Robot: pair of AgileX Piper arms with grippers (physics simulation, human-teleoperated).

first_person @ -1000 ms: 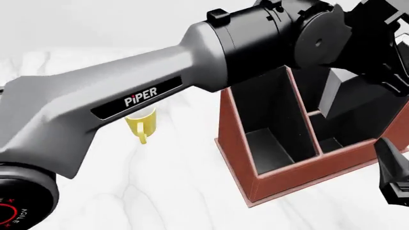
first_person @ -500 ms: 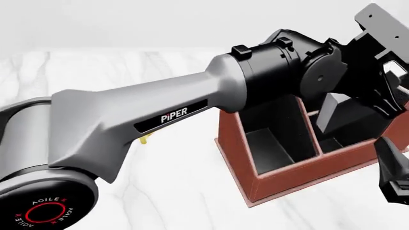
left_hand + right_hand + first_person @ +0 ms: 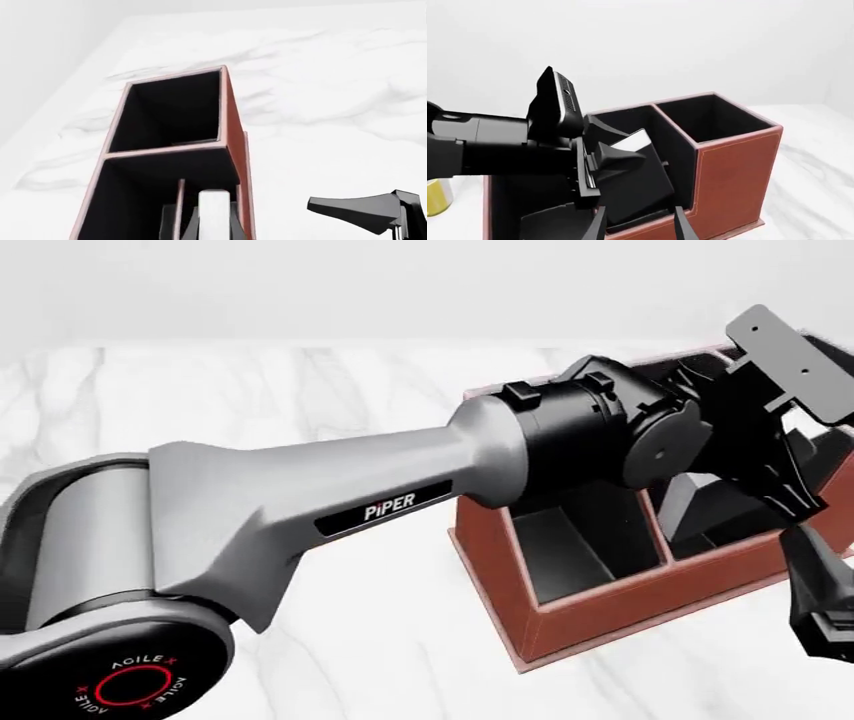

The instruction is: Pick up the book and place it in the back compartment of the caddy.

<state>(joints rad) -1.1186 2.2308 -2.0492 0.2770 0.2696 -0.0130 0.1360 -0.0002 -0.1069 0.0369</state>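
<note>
Lowered since a second ago, my left arm now holds the book (image 3: pixel 639 187) down inside the caddy (image 3: pixel 737 172), where before it hung above the rim. Seen from the right wrist camera, the left hand (image 3: pixel 617 162) is clamped on the book, one finger (image 3: pixel 620 155) pressed to its black cover and the white page edges just past the fingertip. The book sits tilted, not upright, its long axis running on from the fingers down into the black-lined cell. From the left wrist camera, the squarish end compartment (image 3: pixel 170 112) lies straight ahead of the hand, beyond a reddish cross-bar (image 3: pixel 167 150). The book is going into the back compartment, the narrow cell right under the hand. My right hand (image 3: pixel 639 227) waits just outside the caddy's near wall, fingers apart and empty. I judge release comes next.
</note>
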